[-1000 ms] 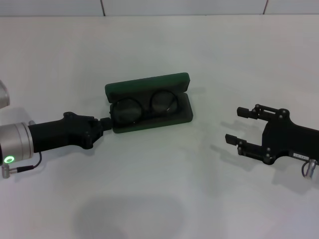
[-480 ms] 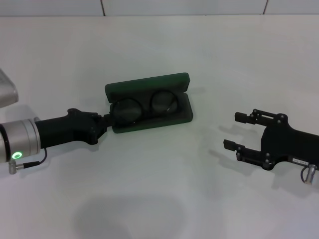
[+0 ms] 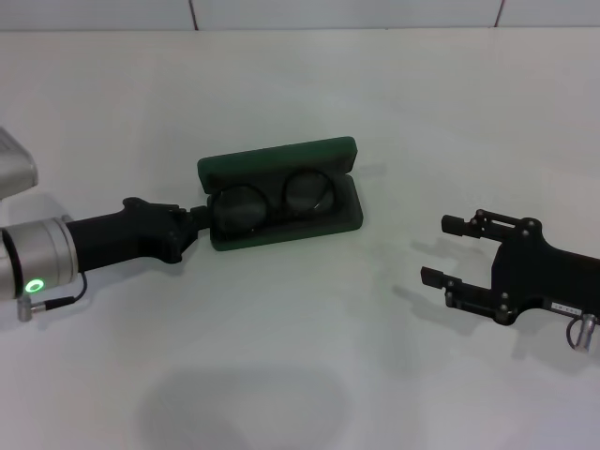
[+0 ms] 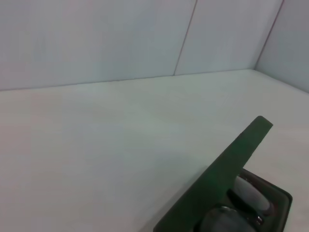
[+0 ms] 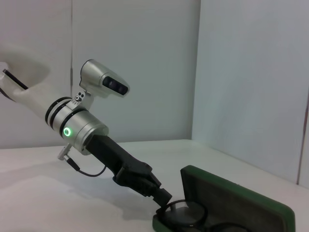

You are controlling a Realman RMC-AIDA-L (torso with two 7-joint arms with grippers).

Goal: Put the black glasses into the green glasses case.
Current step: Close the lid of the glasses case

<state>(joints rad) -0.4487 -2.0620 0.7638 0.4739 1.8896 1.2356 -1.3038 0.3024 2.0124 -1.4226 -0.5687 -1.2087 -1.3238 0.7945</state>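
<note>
The green glasses case [image 3: 277, 157] lies open at the table's middle, lid tilted back. Inside it rest the black glasses [image 3: 272, 201], lenses up, also visible in the right wrist view as the black glasses [image 5: 186, 215] in the case [image 5: 231, 200]. My left gripper [image 3: 199, 217] is at the case's left end, its tip touching or almost touching the rim there; the right wrist view shows the left gripper [image 5: 164, 197] right against the frame. The left wrist view shows the lid edge [image 4: 227, 174] and a lens [image 4: 247, 193]. My right gripper [image 3: 439, 248] is open, well right of the case.
A plain white table [image 3: 300, 375] surrounds the case, with white walls behind it. Bare surface lies in front of the case and between it and the right gripper.
The left arm has shifted a little right and farther back, its tip staying at the case's left end. The right gripper crept slightly left and nearer. Case and glasses have not moved.
</note>
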